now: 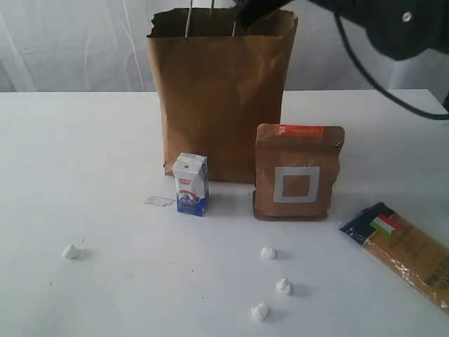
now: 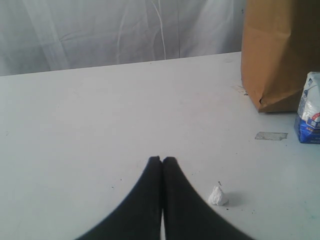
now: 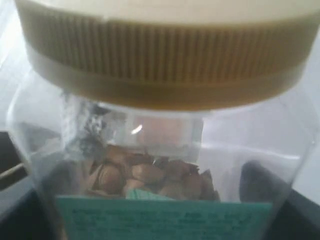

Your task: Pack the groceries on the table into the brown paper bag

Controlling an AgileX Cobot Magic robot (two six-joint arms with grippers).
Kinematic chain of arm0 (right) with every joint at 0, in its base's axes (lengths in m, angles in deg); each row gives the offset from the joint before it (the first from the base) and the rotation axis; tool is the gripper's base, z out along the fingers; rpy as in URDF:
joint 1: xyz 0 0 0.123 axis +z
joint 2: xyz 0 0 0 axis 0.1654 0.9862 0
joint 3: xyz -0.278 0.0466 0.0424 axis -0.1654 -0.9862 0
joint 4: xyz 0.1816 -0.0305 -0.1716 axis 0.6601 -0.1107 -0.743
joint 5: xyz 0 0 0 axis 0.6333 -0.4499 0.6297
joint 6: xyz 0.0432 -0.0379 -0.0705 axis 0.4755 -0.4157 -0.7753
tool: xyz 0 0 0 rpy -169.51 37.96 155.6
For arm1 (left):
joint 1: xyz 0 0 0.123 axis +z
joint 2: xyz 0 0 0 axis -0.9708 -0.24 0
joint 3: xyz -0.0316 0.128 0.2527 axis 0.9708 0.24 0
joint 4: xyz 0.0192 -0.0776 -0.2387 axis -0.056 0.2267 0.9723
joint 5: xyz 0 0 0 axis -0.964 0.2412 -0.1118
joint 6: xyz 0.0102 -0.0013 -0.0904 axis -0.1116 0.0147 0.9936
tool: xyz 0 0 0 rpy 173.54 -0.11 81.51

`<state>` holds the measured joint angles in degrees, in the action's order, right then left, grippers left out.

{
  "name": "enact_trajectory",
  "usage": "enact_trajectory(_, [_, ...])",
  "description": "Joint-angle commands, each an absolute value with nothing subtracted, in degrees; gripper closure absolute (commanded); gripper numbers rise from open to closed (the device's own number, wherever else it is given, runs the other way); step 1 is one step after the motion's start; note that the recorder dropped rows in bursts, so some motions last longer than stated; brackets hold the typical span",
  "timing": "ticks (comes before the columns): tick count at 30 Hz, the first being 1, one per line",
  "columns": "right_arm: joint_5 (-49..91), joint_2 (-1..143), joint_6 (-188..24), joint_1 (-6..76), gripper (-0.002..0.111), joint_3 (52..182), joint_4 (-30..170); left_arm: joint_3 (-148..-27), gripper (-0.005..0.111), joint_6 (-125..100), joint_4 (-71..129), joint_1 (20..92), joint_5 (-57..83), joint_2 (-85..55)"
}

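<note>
The smooth, matte white worktop runs back to a pleated white curtain. On the left, the left gripper hangs low over bare worktop. Its two tapered black fingers are pressed flat together and hold nothing. A small crumpled wad of white paper lies just beside it.

Further right, a flat clear scrap of tape lies on the surface, next to the small white-blue carton. The carton is a boxy upright pack with a folded top and stands just in front of the brown paper bag.

The bag is tall, creased kraft paper with a ragged rim and thin white twisted handles, and it stands upright at centre back. The brown pouch stands against the bag's front right corner. It is a flat-faced upright pouch with a white square outline and an orange strip along its sealed top.

Three more white paper wads are scattered in front of the pouch. At the right edge the long pasta packet lies flat and slanted. It is glossy film with a dark end bearing an Italian flag.

The black right gripper is at the bag's mouth, above its right corner. Its jaws are spread wide around the nut jar, which is clear plastic with a ribbed gold lid, brown nuts inside and a teal label.
</note>
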<state>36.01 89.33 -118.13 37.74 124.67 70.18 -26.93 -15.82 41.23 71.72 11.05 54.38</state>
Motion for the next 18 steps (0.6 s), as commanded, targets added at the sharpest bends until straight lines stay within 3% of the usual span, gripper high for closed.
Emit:
enact_trajectory(1, [41.39, 91.98, -122.75, 37.43, 0.108, 124.83, 70.18, -26.82, 0.107, -16.02, 41.57, 71.33, 11.29, 54.67])
enact_trajectory(13, [43.40, 89.27, -117.17, 38.17, 0.108, 124.83, 70.60, -26.82, 0.107, -16.02, 41.57, 71.33, 11.29, 54.67])
enact_trajectory(18, [43.40, 87.80, -126.42, 37.15, 0.108, 124.83, 74.28, -26.82, 0.107, -16.02, 41.57, 71.33, 11.29, 54.67])
